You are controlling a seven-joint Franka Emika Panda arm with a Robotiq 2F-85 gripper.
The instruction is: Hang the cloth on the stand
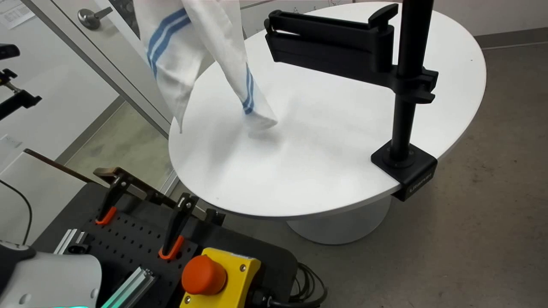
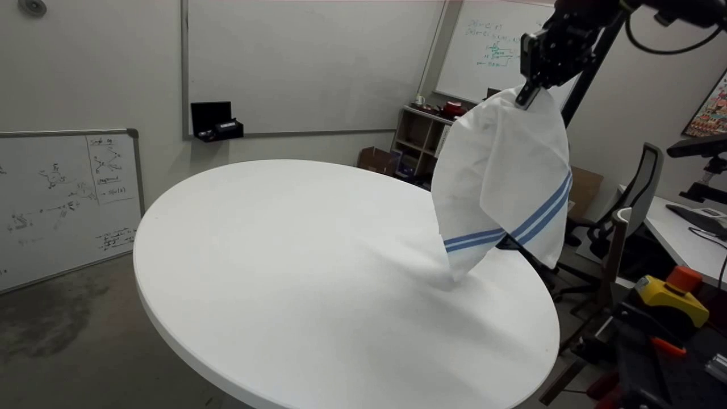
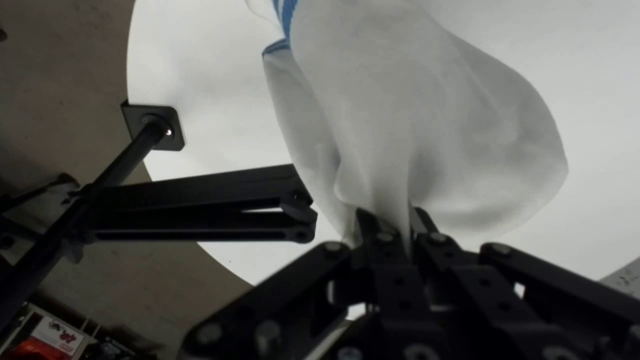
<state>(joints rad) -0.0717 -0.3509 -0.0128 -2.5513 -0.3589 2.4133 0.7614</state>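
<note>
The white cloth (image 1: 222, 47) with blue stripes hangs in folds, striped end down; it also shows in an exterior view (image 2: 522, 165) and the wrist view (image 3: 400, 110). Its lowest corner is close over the table; I cannot tell if it touches. My gripper (image 2: 528, 96) is shut on the cloth's upper part; its jaws (image 3: 392, 220) pinch a fold. The black stand (image 1: 409, 111) is clamped at the table's edge. Its flat double bar (image 1: 325, 47) points toward the cloth. In the wrist view the bar's free end (image 3: 297, 215) lies just left of the jaws.
The round white table (image 1: 325, 171) lies under the cloth and stand. A black cart with clamps and a yellow box with a red button (image 1: 222, 278) stands beside it. A shelf (image 2: 417, 133) and a chair (image 2: 642, 176) are behind, with whiteboards on the walls.
</note>
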